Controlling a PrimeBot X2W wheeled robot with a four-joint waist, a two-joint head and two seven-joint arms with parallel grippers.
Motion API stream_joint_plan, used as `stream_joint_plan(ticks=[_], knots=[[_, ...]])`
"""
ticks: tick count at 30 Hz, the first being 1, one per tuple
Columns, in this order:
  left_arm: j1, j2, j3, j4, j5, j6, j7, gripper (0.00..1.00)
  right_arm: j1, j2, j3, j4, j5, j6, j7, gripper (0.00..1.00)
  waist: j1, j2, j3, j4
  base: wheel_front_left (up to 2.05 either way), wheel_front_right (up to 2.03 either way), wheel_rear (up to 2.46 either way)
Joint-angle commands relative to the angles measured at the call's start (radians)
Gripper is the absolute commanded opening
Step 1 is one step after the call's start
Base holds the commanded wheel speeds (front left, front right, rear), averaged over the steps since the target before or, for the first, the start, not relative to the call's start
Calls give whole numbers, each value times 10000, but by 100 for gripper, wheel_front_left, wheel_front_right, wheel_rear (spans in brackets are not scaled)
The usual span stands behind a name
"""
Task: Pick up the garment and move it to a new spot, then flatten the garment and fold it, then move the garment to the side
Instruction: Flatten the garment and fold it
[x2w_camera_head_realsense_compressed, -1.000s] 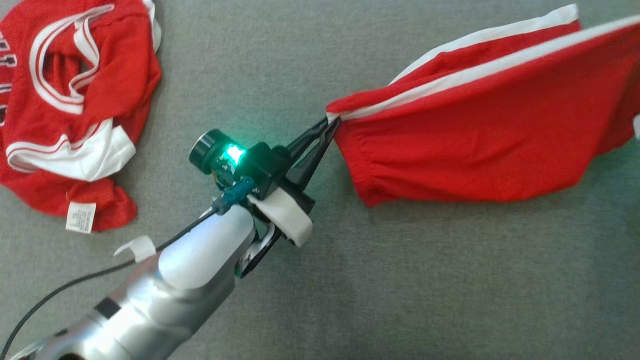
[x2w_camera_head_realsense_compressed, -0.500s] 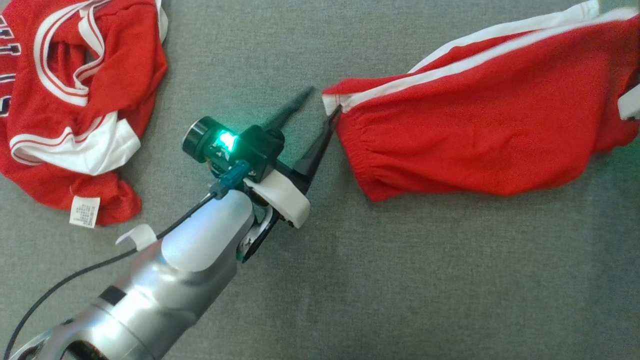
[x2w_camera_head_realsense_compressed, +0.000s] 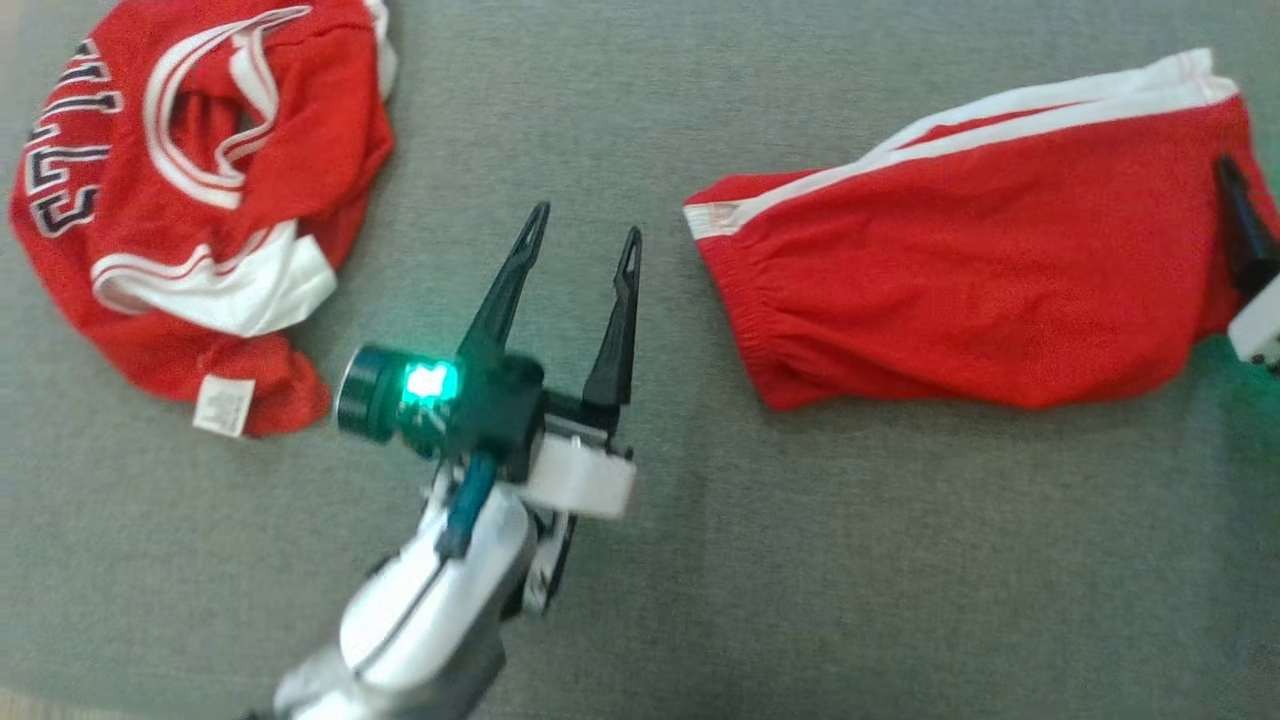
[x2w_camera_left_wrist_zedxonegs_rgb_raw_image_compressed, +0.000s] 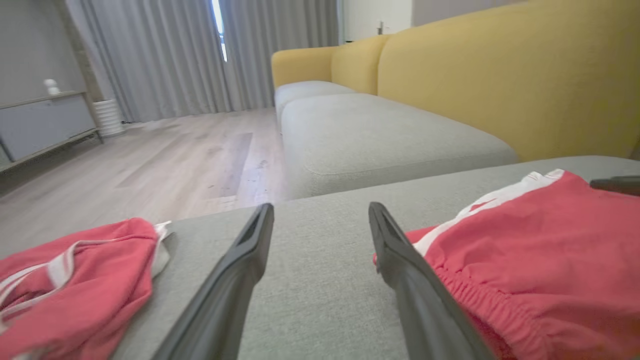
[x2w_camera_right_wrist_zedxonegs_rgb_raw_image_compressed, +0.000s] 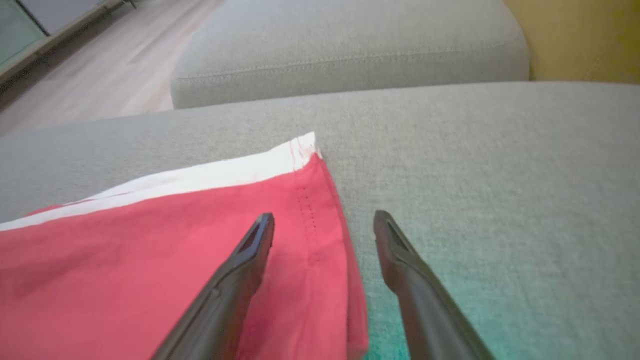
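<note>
The garment (x2w_camera_head_realsense_compressed: 960, 290), red shorts with a white side stripe, lies spread on the grey cushion (x2w_camera_head_realsense_compressed: 800, 560) at the right. My left gripper (x2w_camera_head_realsense_compressed: 585, 225) stands open just left of its elastic waistband, apart from the cloth. In the left wrist view the waistband (x2w_camera_left_wrist_zedxonegs_rgb_raw_image_compressed: 480, 295) lies beside the right finger of the left gripper (x2w_camera_left_wrist_zedxonegs_rgb_raw_image_compressed: 320, 212). A dark finger (x2w_camera_head_realsense_compressed: 1243, 230) of my right gripper rests over the garment's right hem. In the right wrist view the right gripper (x2w_camera_right_wrist_zedxonegs_rgb_raw_image_compressed: 324, 220) is open, low over the hem corner of the garment (x2w_camera_right_wrist_zedxonegs_rgb_raw_image_compressed: 150, 260), holding nothing.
A crumpled red jersey (x2w_camera_head_realsense_compressed: 200, 200) with white trim and a label lies at the upper left, also seen as the jersey (x2w_camera_left_wrist_zedxonegs_rgb_raw_image_compressed: 75, 285) in the left wrist view. Beyond are another grey seat cushion (x2w_camera_left_wrist_zedxonegs_rgb_raw_image_compressed: 380, 135), a yellow sofa back (x2w_camera_left_wrist_zedxonegs_rgb_raw_image_compressed: 500, 75) and wood floor (x2w_camera_left_wrist_zedxonegs_rgb_raw_image_compressed: 150, 160).
Both grippers have opened and let go of the garment, which now lies slack on the cushion. The left gripper has drawn back from the waistband. The head camera has shifted.
</note>
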Motion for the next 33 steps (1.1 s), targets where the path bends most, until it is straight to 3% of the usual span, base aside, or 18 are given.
stream_joint_plan(ticks=[1,5,6,7,8,17,28,33], knots=[[491,13,645,-905,525,326,-75,100,135,-354,45,141,273,63,276,100,1,0,-82,303,0,0,0],[1455,-147,979,-1907,1363,568,-76,100,176,-412,-37,1097,421,63,746,100,1,0,-227,634,0,0,0],[1652,-181,1036,-2080,1510,576,-76,100,204,-383,-18,1259,498,63,891,95,1,0,-273,689,0,0,0],[1832,-201,1080,-2215,1635,559,-76,100,242,-339,10,1334,617,63,989,41,1,0,-321,724,0,0,0],[2001,-216,1141,-2311,1734,551,-77,100,282,-284,43,1339,771,63,1067,0,1,0,-378,731,0,0,0],[2902,-115,1789,-2387,2324,659,-77,100,380,-485,102,1144,1255,63,504,0,1,0,-990,72,0,0,0],[3487,-46,2467,-2490,2679,483,-77,100,566,-2020,-137,1265,866,63,-260,0,1,0,-1411,-976,0,0,0],[3605,-89,2573,-2335,2679,259,-78,100,273,-1905,-163,882,703,63,-648,0,1,0,-1563,-1168,0,0,0]])
